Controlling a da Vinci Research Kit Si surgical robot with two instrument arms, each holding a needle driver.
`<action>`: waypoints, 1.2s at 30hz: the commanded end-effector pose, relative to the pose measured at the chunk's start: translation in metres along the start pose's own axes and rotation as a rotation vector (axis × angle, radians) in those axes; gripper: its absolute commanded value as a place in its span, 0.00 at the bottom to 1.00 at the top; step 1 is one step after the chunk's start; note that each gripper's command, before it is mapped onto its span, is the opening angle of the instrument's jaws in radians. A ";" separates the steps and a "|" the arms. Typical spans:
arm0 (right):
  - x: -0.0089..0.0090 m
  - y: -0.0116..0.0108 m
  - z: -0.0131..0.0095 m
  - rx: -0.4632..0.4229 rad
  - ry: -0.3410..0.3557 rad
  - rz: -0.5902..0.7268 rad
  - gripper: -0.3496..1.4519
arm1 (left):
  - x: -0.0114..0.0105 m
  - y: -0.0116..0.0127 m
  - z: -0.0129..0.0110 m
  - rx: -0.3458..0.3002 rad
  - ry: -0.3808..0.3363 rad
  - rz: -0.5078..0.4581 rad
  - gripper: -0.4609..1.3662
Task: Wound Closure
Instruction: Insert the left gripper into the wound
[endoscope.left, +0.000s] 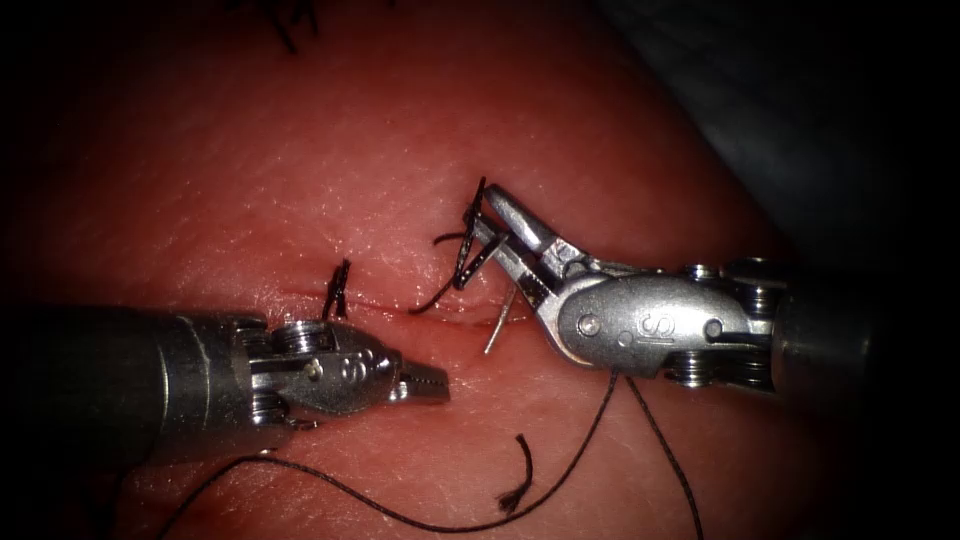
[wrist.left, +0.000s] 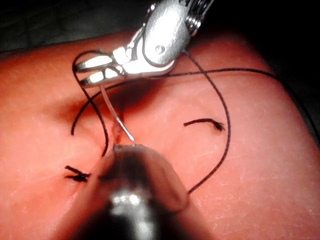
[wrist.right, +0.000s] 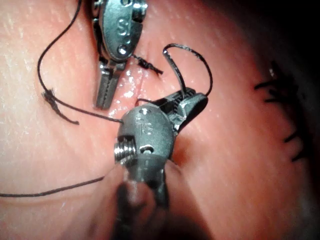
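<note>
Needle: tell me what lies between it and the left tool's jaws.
Nothing visible. The thin curved steel needle hangs from the right tool, point above the cut; bare tissue separates it from the left tool, which holds nothing.

Just tissue (endoscope.left: 300, 180) sitting there carrying it all; dark thread (endoscope.left: 400, 515) trailing loose across its surface; frayed cut end (endoscope.left: 515, 495) lying on it, near that thread.
</note>
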 end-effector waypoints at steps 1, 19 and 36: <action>0.0000 0.0001 0.0001 -0.004 0.003 -0.006 0.00 | 0.0000 0.0001 -0.0001 -0.005 0.000 0.000 0.06; 0.0017 0.0016 0.0004 0.000 0.064 -0.125 0.00 | 0.0021 -0.0008 -0.0020 -0.023 0.027 -0.003 0.06; 0.0019 0.0035 0.0022 0.004 0.091 -0.196 0.00 | 0.0022 -0.0031 -0.0023 -0.034 0.044 -0.002 0.06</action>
